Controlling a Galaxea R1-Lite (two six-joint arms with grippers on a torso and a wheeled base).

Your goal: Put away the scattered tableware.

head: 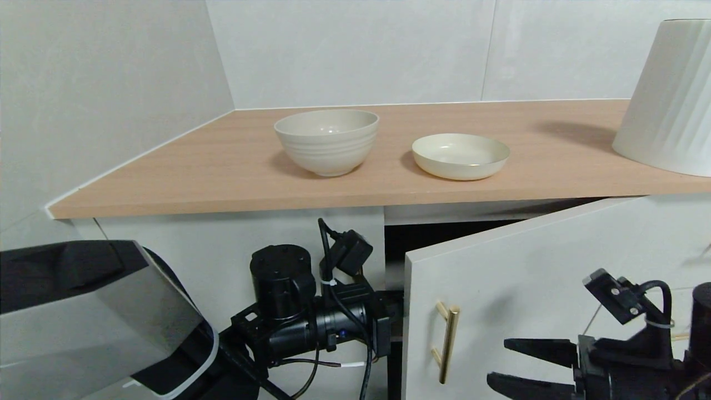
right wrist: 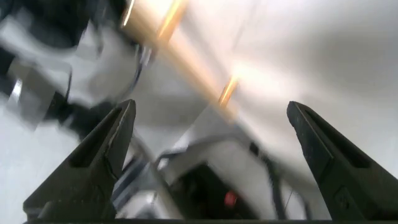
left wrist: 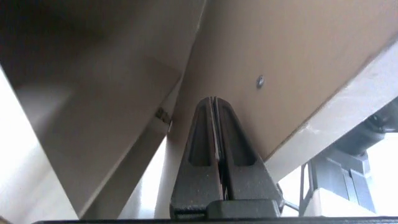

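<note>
Up on the wooden countertop (head: 183, 178), well above both sets of jaws, we see a ribbed cream bowl (head: 326, 141) and near it, on the right gripper's side, a shallow cream dish (head: 460, 156); the two do not touch. A white lampshade (head: 669, 97) stands farther along the same way. Below the counter, the right gripper (head: 497, 362) sits low before the open cabinet door (head: 555, 278), its jaws spread with nothing between them, tips pointing towards the brass handle (head: 446, 341) but short of it

From the left wrist, we find the left gripper (left wrist: 214, 99) with its jaws pressed together on nothing, tips close to a tan board (left wrist: 298, 56) that bears a small screw (left wrist: 260, 80)

From the right wrist, the jaws stand wide apart, and beyond the gap between them the blurred handle runs across the pale door
</note>
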